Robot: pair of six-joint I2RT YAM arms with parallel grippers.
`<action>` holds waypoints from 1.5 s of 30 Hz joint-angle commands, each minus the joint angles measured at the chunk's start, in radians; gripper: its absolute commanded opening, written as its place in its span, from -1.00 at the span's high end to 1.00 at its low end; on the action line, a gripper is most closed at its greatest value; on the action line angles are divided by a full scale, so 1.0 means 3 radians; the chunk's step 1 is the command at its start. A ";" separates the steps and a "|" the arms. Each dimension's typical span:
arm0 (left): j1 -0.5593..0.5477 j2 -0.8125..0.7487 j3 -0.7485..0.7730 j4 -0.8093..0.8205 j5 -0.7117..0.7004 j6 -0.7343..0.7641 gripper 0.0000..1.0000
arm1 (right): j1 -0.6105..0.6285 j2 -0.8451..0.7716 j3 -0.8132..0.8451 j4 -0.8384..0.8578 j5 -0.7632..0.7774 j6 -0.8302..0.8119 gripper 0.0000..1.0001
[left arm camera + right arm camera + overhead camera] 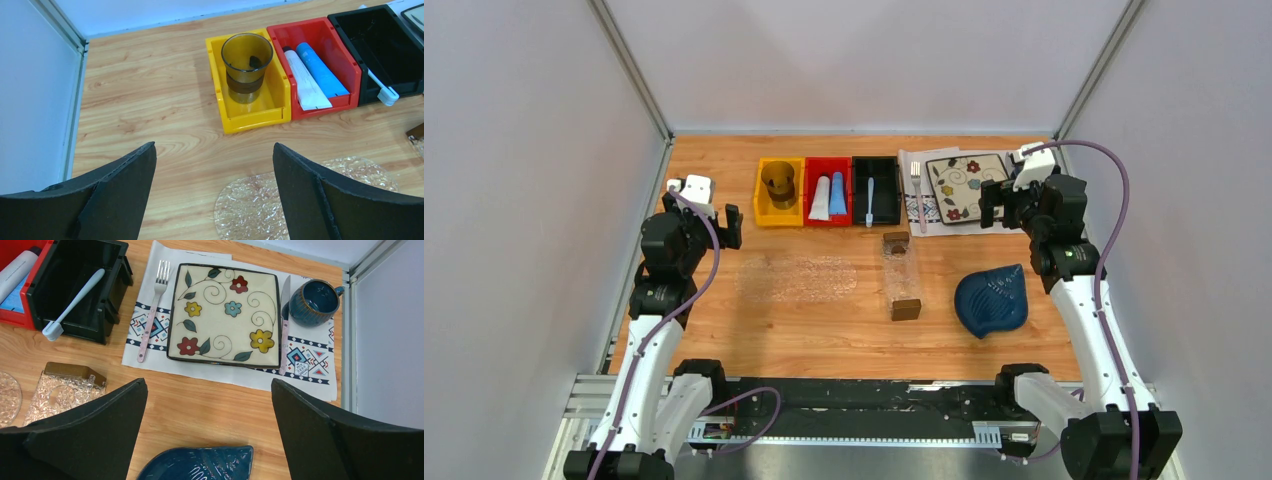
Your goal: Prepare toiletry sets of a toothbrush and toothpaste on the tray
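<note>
The pale blue toothbrush [870, 200] [381, 89] [75, 295] lies in the black bin [884, 190], its head over the near rim. Two toothpaste tubes, one white [821, 198] [307, 85] and one blue [837, 192] [320, 70], lie side by side in the red bin [827, 168]. The clear tray [902, 275] [65, 390], with a brown block at each end, sits mid-table with nothing in it. My left gripper [729, 228] [214, 146] hovers open to the left of the bins. My right gripper [994, 205] [209, 381] hovers open in front of the floral plate. Both hold nothing.
A yellow bin [764, 212] holds an amber cup [247, 65]. A clear textured oval mat [796, 278] [260, 210] lies left of the tray. A placemat carries a floral plate [225, 315], fork [152, 310], knife [285, 325] and blue mug [315, 302]. A blue leaf dish [992, 300] sits front right.
</note>
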 commanded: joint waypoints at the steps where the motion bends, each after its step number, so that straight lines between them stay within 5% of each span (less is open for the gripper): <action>1: 0.0020 -0.0026 0.0008 0.0090 0.0003 -0.0011 -0.88 | 0.0014 -0.0070 -0.0014 0.0127 0.0001 -0.0064 -1.00; 15: 0.0020 -0.0026 0.0039 0.0034 0.0070 0.0050 -0.88 | 0.0014 -0.0055 0.0047 0.0071 -0.0009 -0.0033 -1.00; 45: 0.0015 0.0312 0.0417 -0.0355 0.0617 0.0025 -0.87 | 0.0014 0.0181 0.0492 -0.1018 0.0093 -0.0197 -1.00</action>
